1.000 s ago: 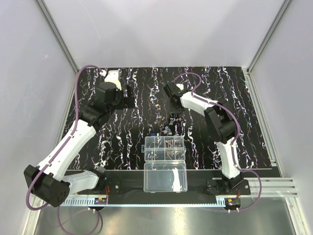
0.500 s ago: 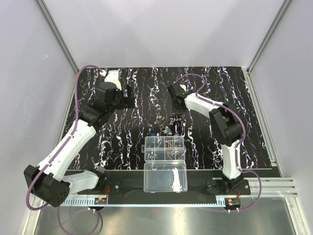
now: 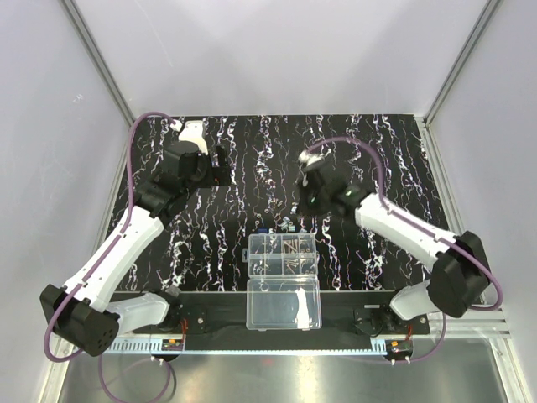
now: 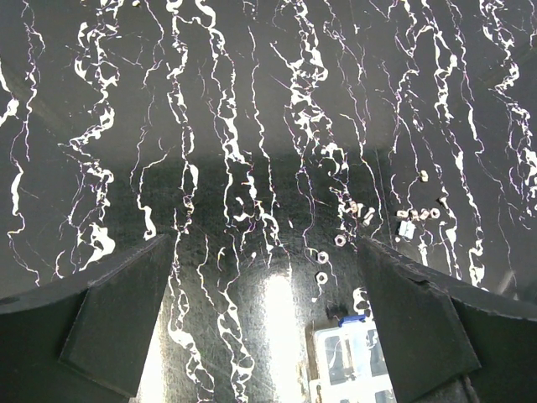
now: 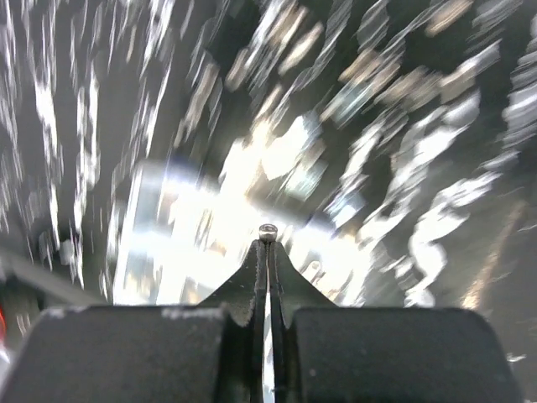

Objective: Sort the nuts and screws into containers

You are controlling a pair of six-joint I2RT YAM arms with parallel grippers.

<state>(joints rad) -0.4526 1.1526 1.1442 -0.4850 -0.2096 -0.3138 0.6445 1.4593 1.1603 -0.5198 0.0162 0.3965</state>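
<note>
The right jaws are clenched on a tiny round silvery piece [image 5: 268,233], pinched at their very tips; whether it is a nut or a screw head I cannot tell. They hang over the table [image 3: 403,159], just behind the loose nuts [image 4: 340,240] and the containers [image 3: 257,245], some of which hold screws [image 3: 294,249]. The left jaws stand released, wide apart, over the far left of the table, well apart from the nuts.
</note>
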